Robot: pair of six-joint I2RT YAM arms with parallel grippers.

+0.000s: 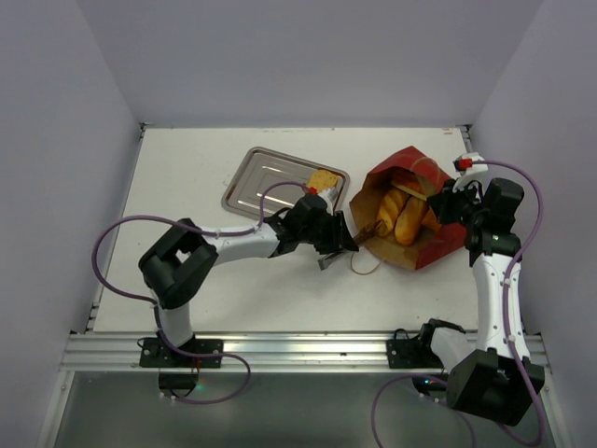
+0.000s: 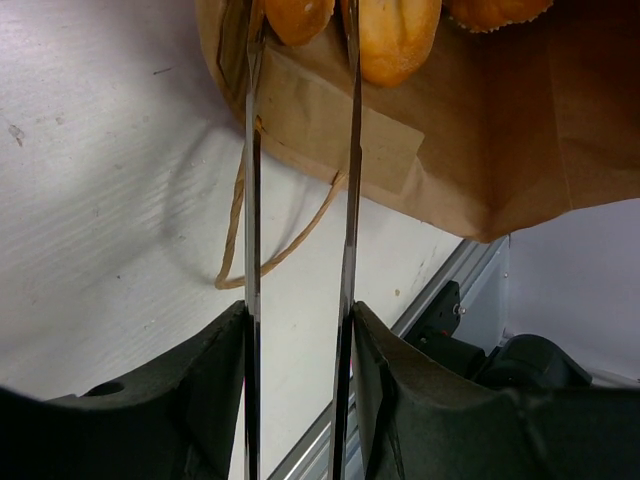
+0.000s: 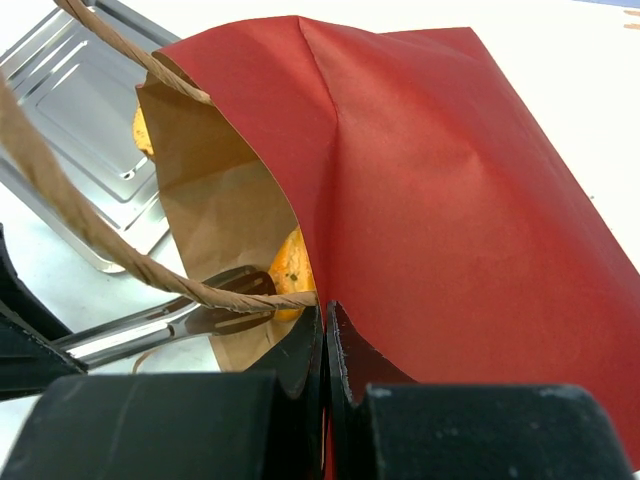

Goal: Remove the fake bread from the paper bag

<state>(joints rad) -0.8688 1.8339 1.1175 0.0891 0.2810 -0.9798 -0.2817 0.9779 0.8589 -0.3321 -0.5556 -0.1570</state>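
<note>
At the near edge, rail (image 1: 308, 347): bearing both arm bases, side by side.
Left gripper (image 3: 250, 297): holding tongs, their long thin metal arms apart, reaching into the bag's mouth; end of a small loaf between them, contact not discernible.
Twine handle (image 2: 238, 240): loose loop lying on the table (image 1: 187, 168), crossing beneath the tongs.
Paper bag (image 1: 424, 247): dark red outside, tan inside; lying on its side right of centre, mouth turned toward the left arm.
Bread (image 1: 396, 217): several glossy golden loaves inside the bag, close to its mouth.
Right gripper (image 3: 324, 335): clamped on the bag's upper red edge.
Tray (image 1: 256, 182): steel, flat on the table, beyond the left gripper and left of the bag.
Toast slice (image 1: 324, 180): on the tray's right-hand corner, outside the bag.
</note>
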